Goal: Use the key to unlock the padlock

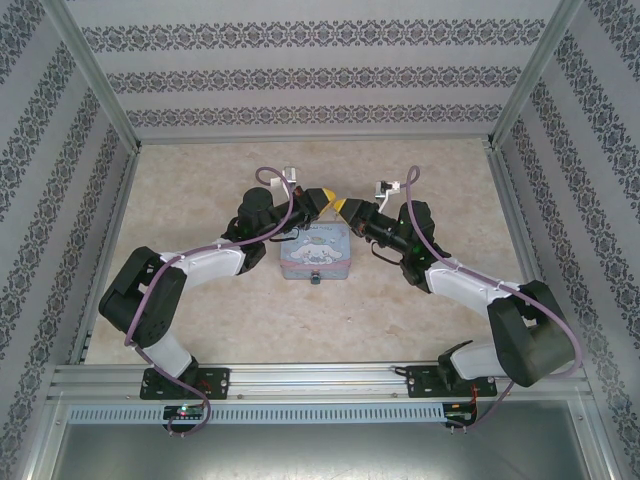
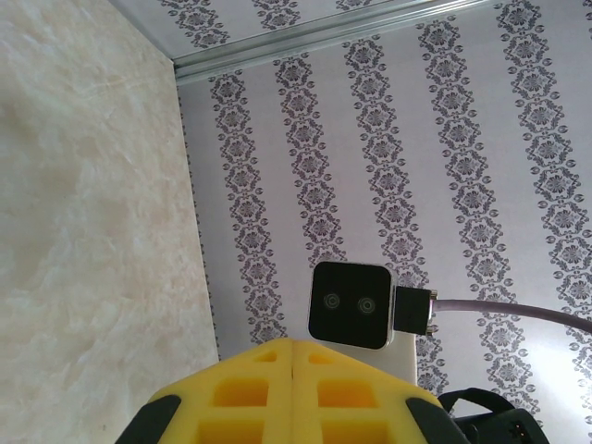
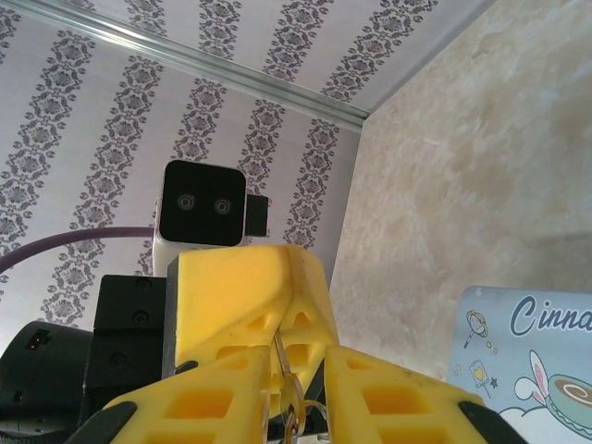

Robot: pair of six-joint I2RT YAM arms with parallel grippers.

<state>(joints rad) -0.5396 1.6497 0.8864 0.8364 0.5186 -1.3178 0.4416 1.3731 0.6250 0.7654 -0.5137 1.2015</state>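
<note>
The two arms meet tip to tip above the far edge of the tin. My left gripper (image 1: 322, 196) (image 2: 292, 344) has its yellow fingers pressed together, and in the right wrist view its tips (image 3: 287, 287) pinch the blade of the thin metal key (image 3: 289, 393). The key's round head, on a small ring, hangs in the narrow gap between the fingers of my right gripper (image 3: 301, 353) (image 1: 343, 208), which stand slightly apart on either side of it. The tiny teal padlock (image 1: 316, 279) rests at the near edge of the tin, away from both grippers.
A pale blue cartoon tin (image 1: 315, 250) (image 3: 527, 342) lies on the beige table just below the grippers. Patterned walls and aluminium rails (image 1: 300, 375) close in the workspace on all sides.
</note>
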